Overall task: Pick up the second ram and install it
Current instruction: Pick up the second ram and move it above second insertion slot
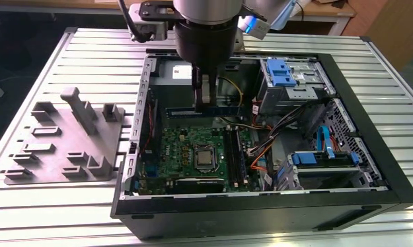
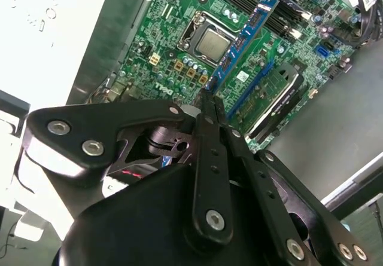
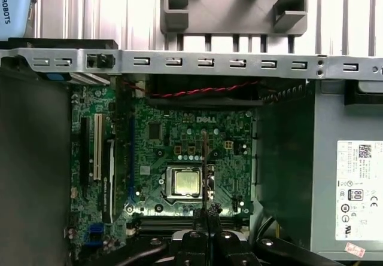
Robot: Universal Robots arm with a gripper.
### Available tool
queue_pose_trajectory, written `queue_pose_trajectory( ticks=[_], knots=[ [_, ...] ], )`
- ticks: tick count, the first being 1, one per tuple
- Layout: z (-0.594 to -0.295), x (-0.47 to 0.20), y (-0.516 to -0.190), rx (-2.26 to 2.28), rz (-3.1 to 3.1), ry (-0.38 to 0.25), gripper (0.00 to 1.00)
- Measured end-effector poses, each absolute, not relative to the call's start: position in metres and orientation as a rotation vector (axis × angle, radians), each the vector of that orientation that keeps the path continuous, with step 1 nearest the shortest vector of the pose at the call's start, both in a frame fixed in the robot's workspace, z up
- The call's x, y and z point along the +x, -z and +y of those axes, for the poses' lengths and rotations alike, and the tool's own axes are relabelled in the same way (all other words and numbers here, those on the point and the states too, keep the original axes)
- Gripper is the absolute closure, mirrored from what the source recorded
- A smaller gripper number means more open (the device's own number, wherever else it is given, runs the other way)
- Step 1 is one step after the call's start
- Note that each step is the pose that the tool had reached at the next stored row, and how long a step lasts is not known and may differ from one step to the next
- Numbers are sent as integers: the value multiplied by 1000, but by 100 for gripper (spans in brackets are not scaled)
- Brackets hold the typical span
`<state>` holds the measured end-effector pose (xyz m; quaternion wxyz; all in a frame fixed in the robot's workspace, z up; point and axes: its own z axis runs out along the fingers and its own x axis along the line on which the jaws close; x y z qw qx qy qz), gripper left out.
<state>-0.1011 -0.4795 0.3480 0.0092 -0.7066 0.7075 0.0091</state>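
The second ram is a narrow blue-green stick held level above the green motherboard inside the open computer case. My gripper hangs straight down from the arm and is shut on the stick near its middle. In the second wrist view the second ram runs out from the gripper over the board beside the processor. In the first wrist view the second ram shows edge-on as a thin line above the gripper, crossing the processor. Long black memory slots lie beside the processor.
A grey moulded fixture sits on the slatted table at the exterior view's left. Inside the case are a grey power supply, drive cages with blue tabs, and loose cables near the slots.
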Motion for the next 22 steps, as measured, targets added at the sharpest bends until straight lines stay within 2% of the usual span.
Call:
queue_pose_trajectory(
  ticks=[22],
  knots=[
    [-480,-89,-326,-2218,2221,-46,92]
  ],
)
